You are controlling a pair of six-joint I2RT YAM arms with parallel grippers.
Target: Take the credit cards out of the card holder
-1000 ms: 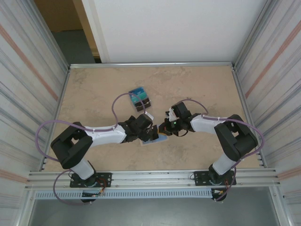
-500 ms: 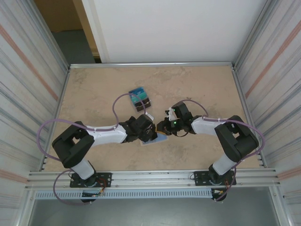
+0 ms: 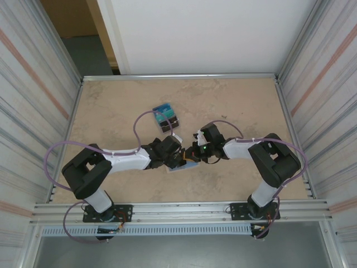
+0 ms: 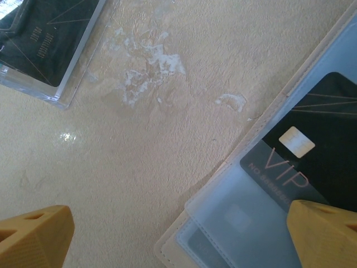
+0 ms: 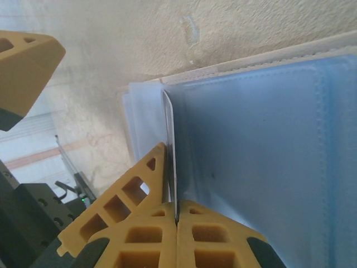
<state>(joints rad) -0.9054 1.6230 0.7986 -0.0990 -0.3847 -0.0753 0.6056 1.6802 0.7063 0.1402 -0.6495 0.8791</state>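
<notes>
The beige card holder (image 3: pixel 179 168) lies open on the table between the two arms, pale blue leaves up (image 4: pixel 240 223). A black "VIP" credit card (image 4: pixel 315 151) is held just above the holder. My left gripper (image 4: pixel 178 234) hovers open just above the holder's corner, one yellow finger (image 4: pixel 326 231) over the black card. My right gripper (image 5: pixel 174 206) is shut on the black card.
A small pile of blue, teal and dark cards (image 3: pixel 165 118) lies farther back on the table; in the left wrist view it (image 4: pixel 44 39) shows at the top left. Metal walls (image 3: pixel 67 128) fence the beige table on three sides.
The right arm has slid a little to the left, closer to the left gripper over the holder. The left arm has hardly moved.
</notes>
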